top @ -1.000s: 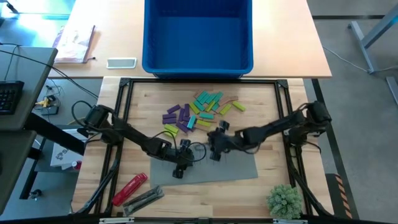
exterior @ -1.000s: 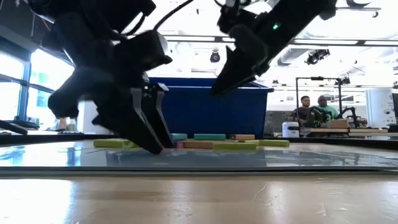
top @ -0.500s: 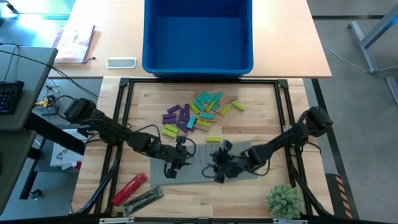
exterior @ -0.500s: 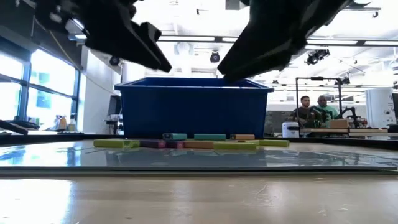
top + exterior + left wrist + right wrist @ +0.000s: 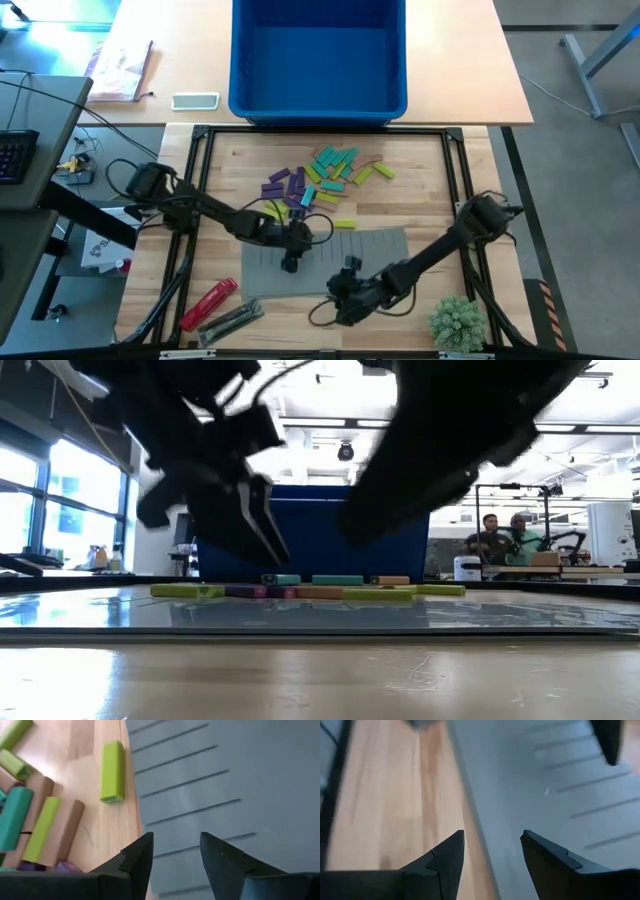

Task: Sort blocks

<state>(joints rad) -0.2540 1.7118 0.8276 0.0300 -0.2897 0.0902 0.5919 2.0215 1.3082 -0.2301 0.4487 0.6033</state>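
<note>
Step in hand, as I read it: between picks, nothing sorted yet. Both grippers are empty with fingers apart, a clear gap between them in each wrist view.

Left gripper sits at frame centre over the upper-left part of the grey mat, just below the pile. Its wrist view shows the mat edge and one lime block lying on bare wood just beside it.

Right gripper is low in the frame, centre-bottom, at the mat's lower edge and well apart from the blocks. Still moving.

The blocks are a loose heap on the wooden table, upper centre, just below the blue bin. One stray lime block lies between the heap and the mat.

Next move, I'd say: left arm reaches up to the nearest loose block, jaws square across its short side, avoiding its neighbours.

Counts, high view:
- blocks: roughly two dozen; overlap blocks an exact count per colour
- mat: 1
- bin: 1, empty
- red tool: 1, lower left
</note>
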